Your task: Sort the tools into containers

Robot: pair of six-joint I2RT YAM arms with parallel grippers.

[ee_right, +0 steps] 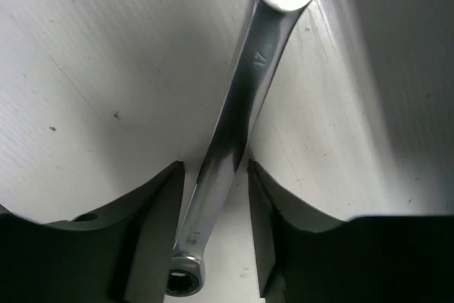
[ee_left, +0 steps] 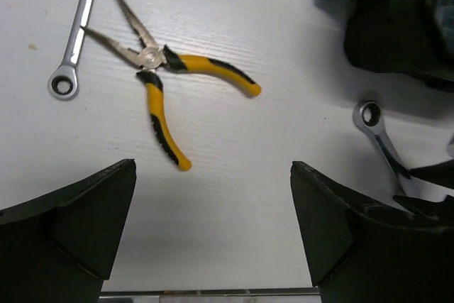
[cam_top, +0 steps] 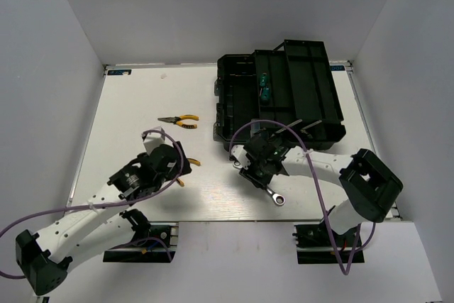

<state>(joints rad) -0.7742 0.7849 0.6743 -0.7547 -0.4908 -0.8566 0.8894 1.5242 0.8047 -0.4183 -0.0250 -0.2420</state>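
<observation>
My right gripper [cam_top: 259, 172] is open and low over the table, its fingers either side of the short silver wrench [ee_right: 248, 83]. There are small gaps on both sides of the shaft. The wrench's ring end sticks out toward the near edge [cam_top: 278, 196]. My left gripper [ee_left: 213, 232] is open and empty, just short of yellow-and-black pliers [ee_left: 159, 83] lying spread on the table. A long silver wrench [ee_left: 78, 30] lies beside the pliers' tips. A second pair of pliers [cam_top: 179, 120] lies farther back. Two green-handled screwdrivers [cam_top: 264, 89] lie in the black toolbox [cam_top: 237, 108].
The toolbox stands open at the back right, its lid [cam_top: 312, 86] folded out to the right. The short wrench also shows at the right of the left wrist view [ee_left: 379, 140], with my right gripper's dark finger beside it. White walls enclose the table.
</observation>
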